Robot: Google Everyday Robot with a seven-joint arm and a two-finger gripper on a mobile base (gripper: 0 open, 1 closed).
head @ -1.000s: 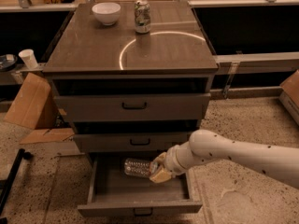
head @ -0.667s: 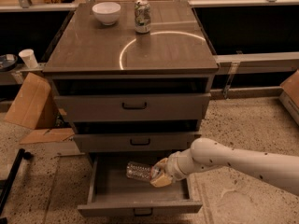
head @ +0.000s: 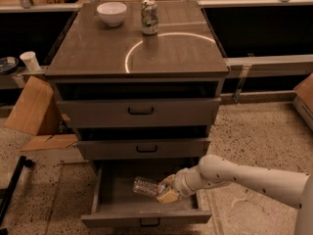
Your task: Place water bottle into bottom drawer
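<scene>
The bottom drawer [head: 113,219] is standing pulled out at the foot of the cabinet, its dark handle facing forward. The arm [head: 244,176] is reaching in from the right, and the end effector [head: 165,192] is hanging over the right half of the drawer's tray. Its tan fingers are closing on one end of the bottle [head: 145,186], gripping it. The bottle is lying on its side, pointing left, inside the drawer's outline; whether it is touching the drawer floor cannot be told. Above, the middle drawer [head: 112,149] and top drawer [head: 98,112] are sitting partly out. On the surface [head: 93,53] farther back, a can [head: 149,17] is standing just right of a white bowl [head: 111,12]. Cardboard [head: 33,106] is leaning at the cabinet's left.
</scene>
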